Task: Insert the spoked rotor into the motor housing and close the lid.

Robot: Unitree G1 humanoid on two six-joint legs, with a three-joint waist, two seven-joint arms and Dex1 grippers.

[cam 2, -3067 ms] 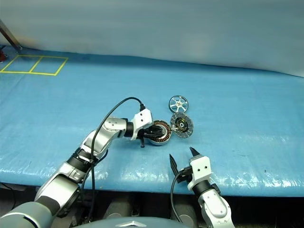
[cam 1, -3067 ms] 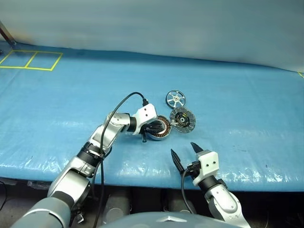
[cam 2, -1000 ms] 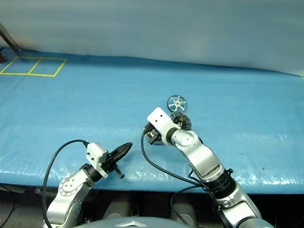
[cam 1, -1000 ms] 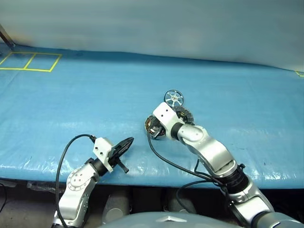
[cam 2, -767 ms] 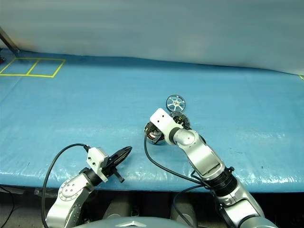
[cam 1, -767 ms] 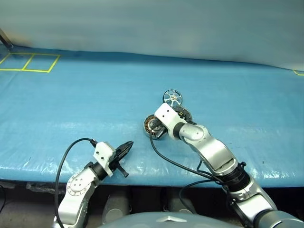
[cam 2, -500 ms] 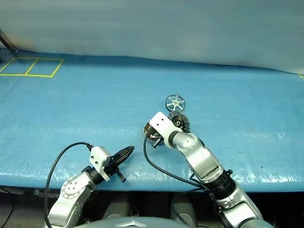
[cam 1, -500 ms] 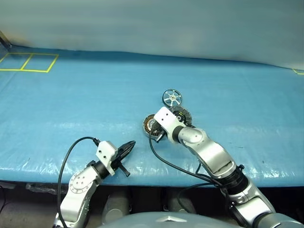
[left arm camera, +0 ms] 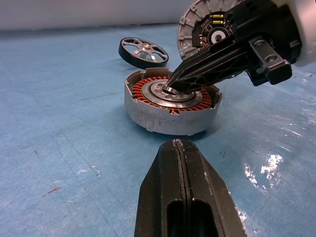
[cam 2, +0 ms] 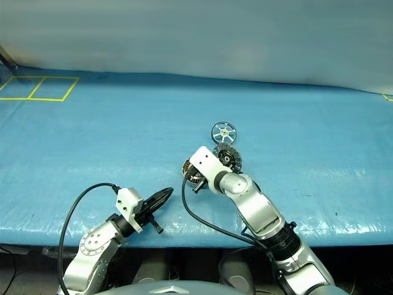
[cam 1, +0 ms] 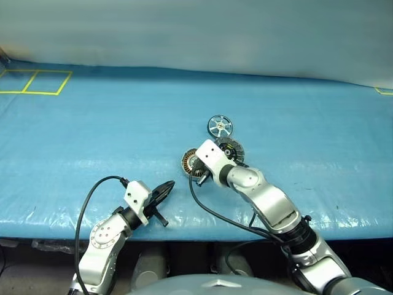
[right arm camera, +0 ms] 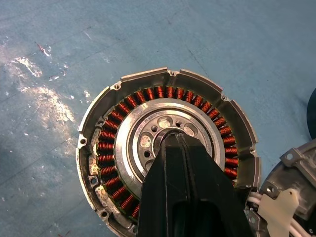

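No readable writing; right gripper (left arm camera: 170,87) closed, empty, tips on the motor housing (left arm camera: 170,107) centre; left gripper (left arm camera: 179,148) closed, empty.

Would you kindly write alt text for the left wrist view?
The right pincer, shut, touches its tips to the silver centre of the open motor housing on a blue sheet. The lid and the spoked rotor lie behind; the shut left pincer points at the housing.

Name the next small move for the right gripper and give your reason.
Probably keep the right gripper on the motor housing and nudge the housing a little further left and toward the robot. Its shut tips rest on the silver centre, holding nothing, while the rotor lies on the blue sheet beyond and the lid stands open.
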